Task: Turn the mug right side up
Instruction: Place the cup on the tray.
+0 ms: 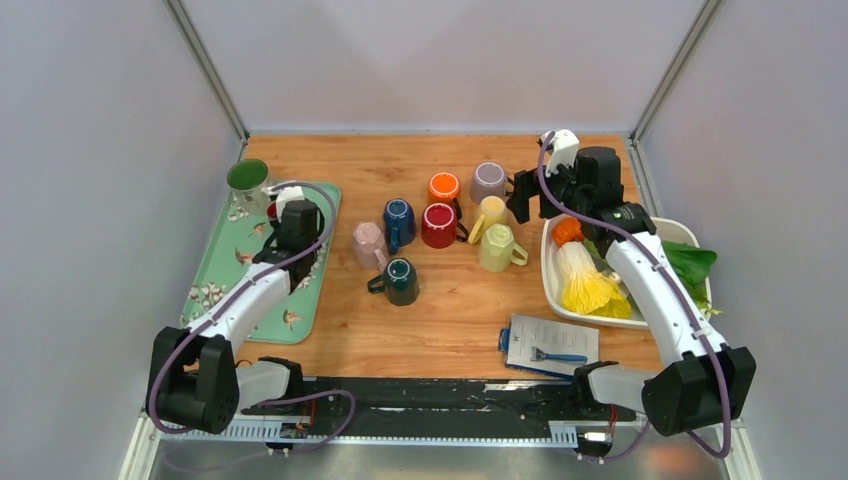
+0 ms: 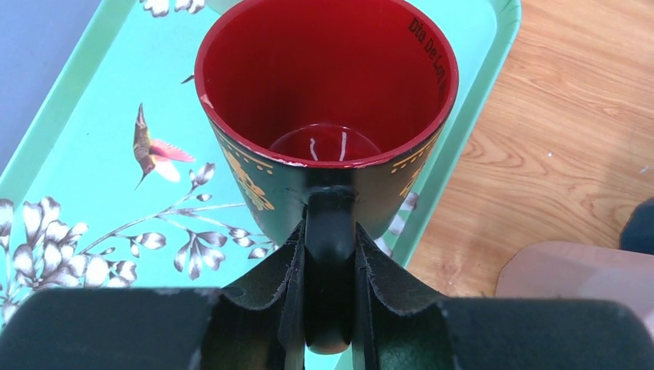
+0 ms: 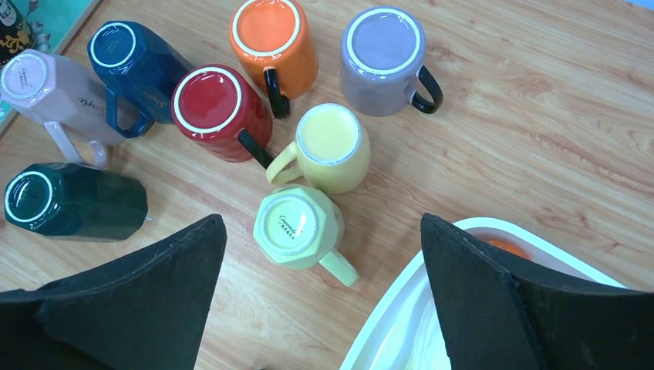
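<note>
Left gripper (image 2: 330,258) is clamped tight on the handle (image 2: 330,223) of the black mug (image 2: 324,77): the fingers (image 2: 270,285) pinch it from both sides, with only the handle's thickness between them. The mug sits straight ahead of the fingertips, its red inside facing the wrist camera and its base toward the green tray (image 2: 77,116) beyond. Whether it touches the tray, I can't tell. Over to the right gripper (image 3: 321,223): spread wide, its fingers (image 3: 170,277) hold nothing and touch nothing. Under the gap between them sits a pale green mug (image 3: 297,227), bottom up on the table (image 3: 540,116). A yellow mug (image 3: 328,146) stands just past it, and a red mug (image 3: 220,104) and an orange mug (image 3: 271,35) further ahead, all bottom up. A white bin (image 3: 401,308) lies beneath the finger at the right of that view.
</note>
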Motion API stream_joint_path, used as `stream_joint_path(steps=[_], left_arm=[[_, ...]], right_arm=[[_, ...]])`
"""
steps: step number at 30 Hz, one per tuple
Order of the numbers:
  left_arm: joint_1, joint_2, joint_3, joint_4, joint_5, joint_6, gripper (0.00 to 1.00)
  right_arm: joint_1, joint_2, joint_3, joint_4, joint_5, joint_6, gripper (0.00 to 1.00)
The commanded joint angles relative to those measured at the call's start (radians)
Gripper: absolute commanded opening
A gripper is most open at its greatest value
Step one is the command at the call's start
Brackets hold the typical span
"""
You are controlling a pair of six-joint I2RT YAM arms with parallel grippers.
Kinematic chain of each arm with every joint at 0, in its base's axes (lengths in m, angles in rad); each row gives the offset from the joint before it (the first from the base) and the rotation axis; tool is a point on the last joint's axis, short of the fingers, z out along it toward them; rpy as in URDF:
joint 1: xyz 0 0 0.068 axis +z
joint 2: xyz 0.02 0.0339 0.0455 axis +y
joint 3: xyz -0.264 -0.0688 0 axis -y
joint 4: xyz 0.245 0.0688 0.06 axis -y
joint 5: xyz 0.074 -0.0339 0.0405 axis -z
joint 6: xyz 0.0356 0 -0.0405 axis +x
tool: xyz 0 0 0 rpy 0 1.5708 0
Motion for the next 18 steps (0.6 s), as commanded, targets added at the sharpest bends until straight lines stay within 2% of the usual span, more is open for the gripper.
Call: stream_joint_path(steps=[1,2,4,13,18], left_arm=[[0.006,-0.022,-0.007,0.081,0.075,-0.035,0.25],[0.006,-0.021,-0.014,0.078,0.086,-0.04,0.32],[0.006,-0.019,-0.017,0.06,0.11,-0.047,0.38],[0.007,-0.019,0.027,-0.07,0.212,-0.092,0.53],[0.007,-0.018,0.085,-0.209,0.234,-0.08,0.58]], right_arm=[[-0.017,-0.033,0.005,0.041,-0.031,0.006,1.0],[-0.018,-0.033,0.008,0.042,-0.035,0.009,1.0],[-0.021,-0.033,0.01,0.043,-0.047,0.015,1.0],[-0.031,-0.046,-0.008,0.056,-0.063,0.028,1.0],[-0.037,-0.053,-0.01,0.057,-0.069,0.036,1.0]])
